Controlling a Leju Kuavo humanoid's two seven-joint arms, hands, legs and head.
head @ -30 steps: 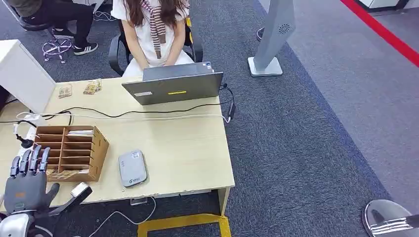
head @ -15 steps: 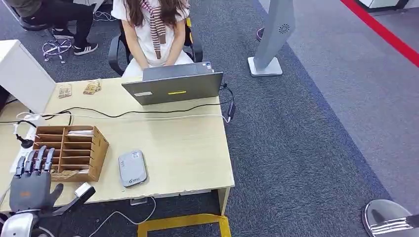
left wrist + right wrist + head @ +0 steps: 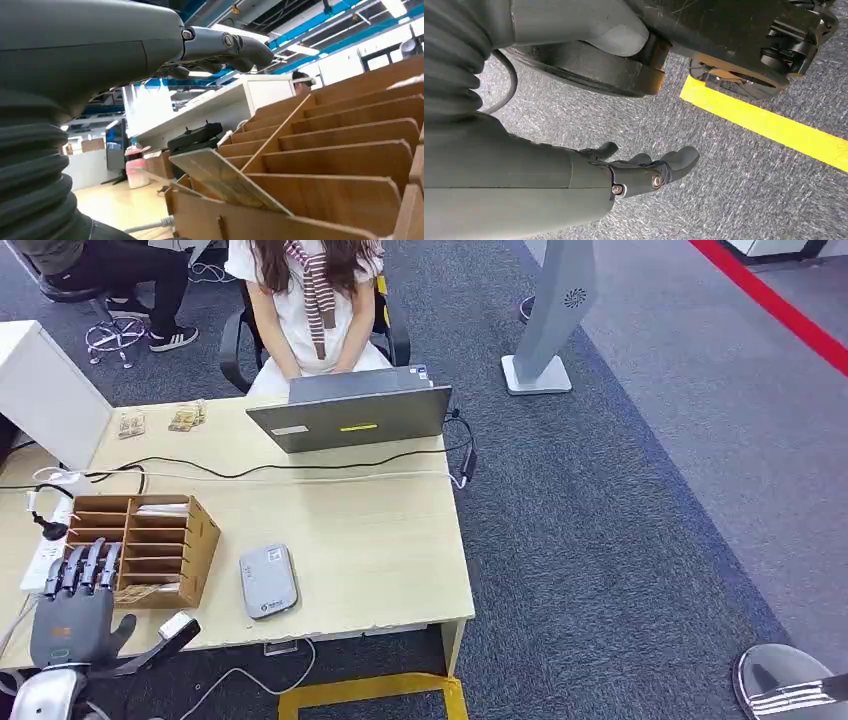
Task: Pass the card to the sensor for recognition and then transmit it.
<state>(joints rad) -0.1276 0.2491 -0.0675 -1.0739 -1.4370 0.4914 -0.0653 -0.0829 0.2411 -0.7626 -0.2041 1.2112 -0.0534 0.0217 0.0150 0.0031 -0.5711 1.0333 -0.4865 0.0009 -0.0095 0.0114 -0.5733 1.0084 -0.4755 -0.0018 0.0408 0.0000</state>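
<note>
Card [image 3: 227, 181] lying tilted in a front slot of the wooden organiser [image 3: 160, 545], its near edge sticking out over the organiser's front wall; in the head view a pale card edge is showing at the organiser's lower front, lower left of the frame. Left hand [image 3: 72, 612] hovering at the near edge of the worktop [image 3: 370, 550], just in front of the organiser, fingers [image 3: 85, 565] straight and apart, tips overlapping the organiser's near left corner, holding nothing. In the left wrist view the same fingers [image 3: 225, 47] are stretching above the card, not touching it. Grey sensor [image 3: 268, 580] lying flat just right of the organiser, apart from it. Right hand [image 3: 639, 172] hanging low over grey carpet [image 3: 734, 200] beside a yellow floor stripe [image 3: 764, 127], fingers loosely extended, empty. Further up the worktop: black and white cables [image 3: 300, 472] running across, grey laptop [image 3: 350, 415] with its back facing the camera, a person [image 3: 315, 300] sitting behind it at the top centre. White box [image 3: 45, 390] standing at the upper left
</note>
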